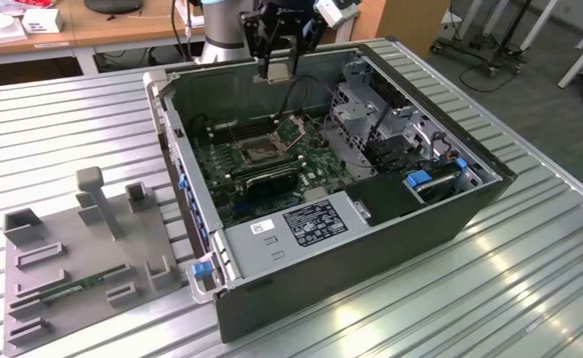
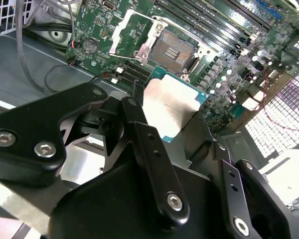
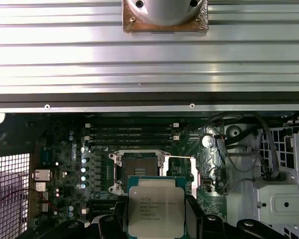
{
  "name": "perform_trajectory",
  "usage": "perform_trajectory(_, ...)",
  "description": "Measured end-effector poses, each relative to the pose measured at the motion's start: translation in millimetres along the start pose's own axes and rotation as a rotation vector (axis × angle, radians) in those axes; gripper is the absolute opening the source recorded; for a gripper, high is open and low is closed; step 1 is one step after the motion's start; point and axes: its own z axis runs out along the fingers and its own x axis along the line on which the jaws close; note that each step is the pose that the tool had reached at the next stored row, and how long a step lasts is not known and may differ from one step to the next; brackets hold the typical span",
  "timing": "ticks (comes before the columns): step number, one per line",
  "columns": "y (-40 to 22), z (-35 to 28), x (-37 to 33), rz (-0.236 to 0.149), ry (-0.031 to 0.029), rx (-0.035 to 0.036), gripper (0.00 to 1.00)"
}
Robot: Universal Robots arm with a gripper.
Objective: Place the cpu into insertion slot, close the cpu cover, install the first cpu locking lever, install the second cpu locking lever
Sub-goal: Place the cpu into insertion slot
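- Ribbed metal table (image 1: 62, 104) underneath, wooden desks and wheeled stands at the back of the exterior view.
- On that table, an open computer case (image 1: 440, 216) with a green motherboard (image 1: 317, 175) lining its floor, and the insertion slot (image 1: 259, 151) sitting near the board's middle.
- Slot (image 2: 172, 47) uncovered in the second wrist view, dark centre and silvery rim in plain sight; same story in the first wrist view (image 3: 139, 167).
- Cpu cover (image 2: 129, 30) flipped up and back, standing open at the slot's edge rather than lying over it.
- Gripper (image 1: 279, 68) high over the slot, well apart from it, up around the level of the case's rim.
- Fingers (image 2: 139, 134) closed on the cpu (image 2: 172, 107), pinching it from two opposite sides, silvery face turned toward the wrist cameras.
- Cpu (image 3: 156, 209) clear of the slot, touching neither socket nor board, held in the air in the dark fingers (image 3: 199, 214).
- In the exterior view, that same chip (image 1: 279, 73) a pale square at the gripper's tips, well above the slot.
- Long black block (image 1: 271, 181) just beside the slot, on the side nearer the exterior camera.
- Grey fixture tray (image 1: 73, 246) well apart from the slot, outside the case toward the exterior view's left, with a long green memory stick (image 1: 77, 287) lying in it.
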Motion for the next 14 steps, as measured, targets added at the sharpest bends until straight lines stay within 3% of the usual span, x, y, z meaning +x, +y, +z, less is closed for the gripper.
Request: perform_trajectory(14, -1.0, 11.4, -0.2, 0.0, 0.0, 0.0006, 0.55)
